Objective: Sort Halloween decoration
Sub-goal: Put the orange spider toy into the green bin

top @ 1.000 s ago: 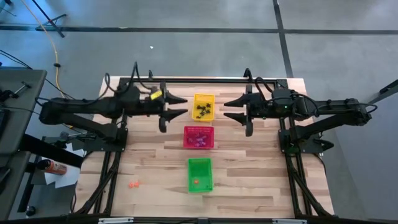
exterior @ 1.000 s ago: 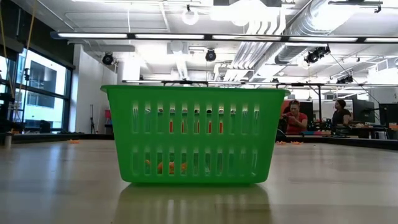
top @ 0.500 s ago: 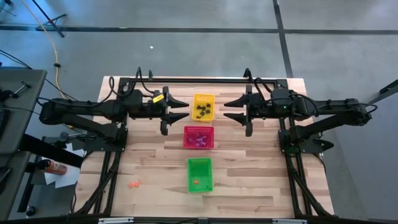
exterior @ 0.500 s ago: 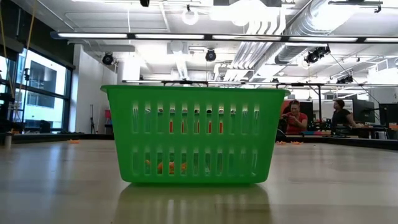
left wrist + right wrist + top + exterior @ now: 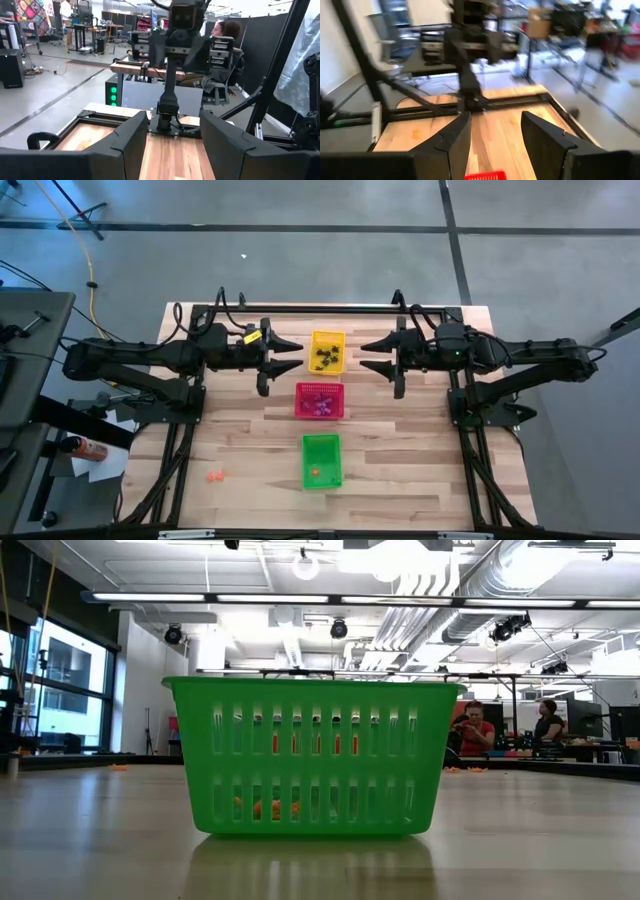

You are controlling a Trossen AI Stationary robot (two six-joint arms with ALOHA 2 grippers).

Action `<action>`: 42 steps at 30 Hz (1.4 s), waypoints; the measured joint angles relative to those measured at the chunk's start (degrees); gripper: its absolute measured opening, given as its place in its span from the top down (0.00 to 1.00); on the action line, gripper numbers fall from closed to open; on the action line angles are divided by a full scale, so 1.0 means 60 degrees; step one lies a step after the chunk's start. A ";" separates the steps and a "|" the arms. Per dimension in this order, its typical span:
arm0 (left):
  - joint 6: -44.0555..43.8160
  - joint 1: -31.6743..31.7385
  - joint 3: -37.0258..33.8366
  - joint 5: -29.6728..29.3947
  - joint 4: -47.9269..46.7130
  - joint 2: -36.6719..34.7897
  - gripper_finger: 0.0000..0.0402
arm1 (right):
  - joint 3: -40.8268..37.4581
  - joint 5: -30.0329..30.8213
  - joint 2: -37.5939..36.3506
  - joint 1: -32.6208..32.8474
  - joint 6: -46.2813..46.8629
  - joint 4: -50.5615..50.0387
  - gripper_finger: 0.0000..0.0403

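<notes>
Three mesh baskets stand in a row down the table's middle. The yellow basket (image 5: 327, 352) at the far end holds black trinkets (image 5: 325, 359). The red basket (image 5: 319, 400) holds purple-pink trinkets (image 5: 320, 407). The green basket (image 5: 321, 460) (image 5: 312, 755) holds orange trinkets (image 5: 315, 472) (image 5: 265, 808). Two orange trinkets (image 5: 214, 477) lie on the table near its left edge. My left gripper (image 5: 290, 352) (image 5: 172, 145) hangs open just left of the yellow basket. My right gripper (image 5: 368, 356) (image 5: 490, 145) hangs open just right of it. Both point inward and are empty.
A black frame rail (image 5: 330, 308) runs along the table's far edge. Bare wood (image 5: 420, 470) lies to the right of the baskets and around the loose trinkets. The red basket's rim (image 5: 485, 176) shows below my right gripper. People (image 5: 475, 730) sit far off in the room.
My left arm has shifted slightly near the yellow basket's left side, with its fingers open throughout. The right arm, the baskets and the trinkets stand as before.
</notes>
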 joint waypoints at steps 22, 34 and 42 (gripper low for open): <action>-0.1038 0.0000 0.0000 -0.0066 0.0015 0.0004 0.58 | 0.0357 -0.0565 0.4164 -0.7278 0.4358 -0.6342 0.58; -0.1432 -0.0004 0.0000 -0.0065 0.0029 0.0005 0.58 | 0.0357 -0.0603 0.6820 -0.7402 0.3904 -0.6075 0.58; -0.1532 -0.0025 0.0000 -0.0063 0.0018 0.0007 0.58 | 0.0357 -0.0436 0.7458 -0.7402 0.3929 -0.5665 0.58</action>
